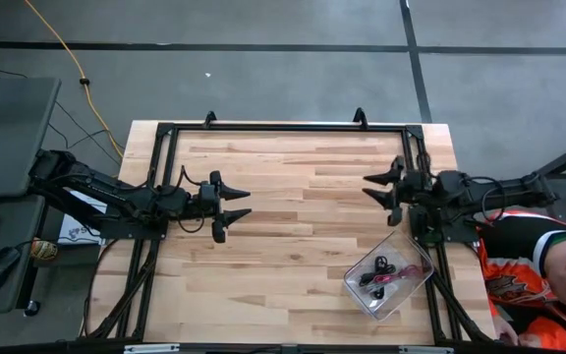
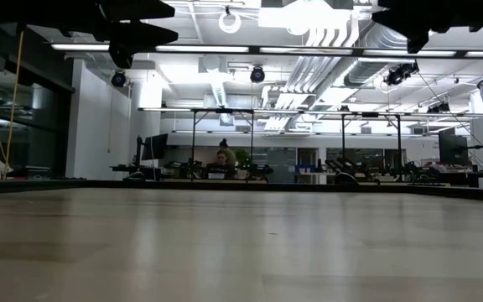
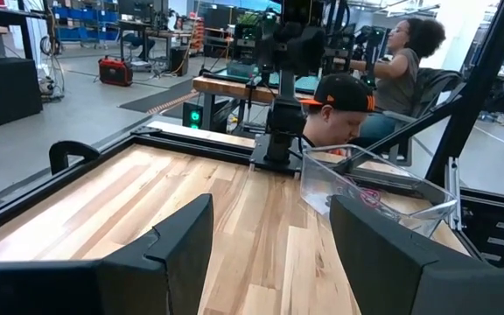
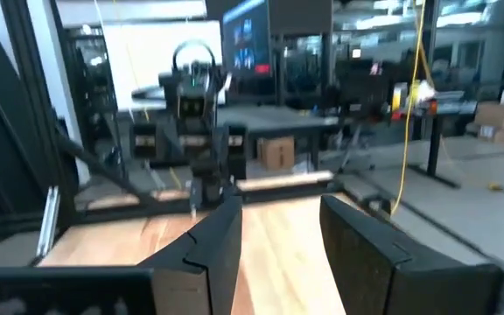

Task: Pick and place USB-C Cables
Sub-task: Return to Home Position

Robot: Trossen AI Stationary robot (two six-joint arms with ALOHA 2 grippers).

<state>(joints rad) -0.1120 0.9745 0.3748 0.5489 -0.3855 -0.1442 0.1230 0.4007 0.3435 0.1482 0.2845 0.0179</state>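
The left gripper is hovering above the left half of the wooden table, its two fingers spread wide with nothing between them. The right gripper is facing it from the right half, fingers likewise spread and holding nothing. Just beside the right arm's base, a clear bin is sitting on the table, and the bundled cables are lying inside it. Past the table's right edge, a person in an orange top is showing.
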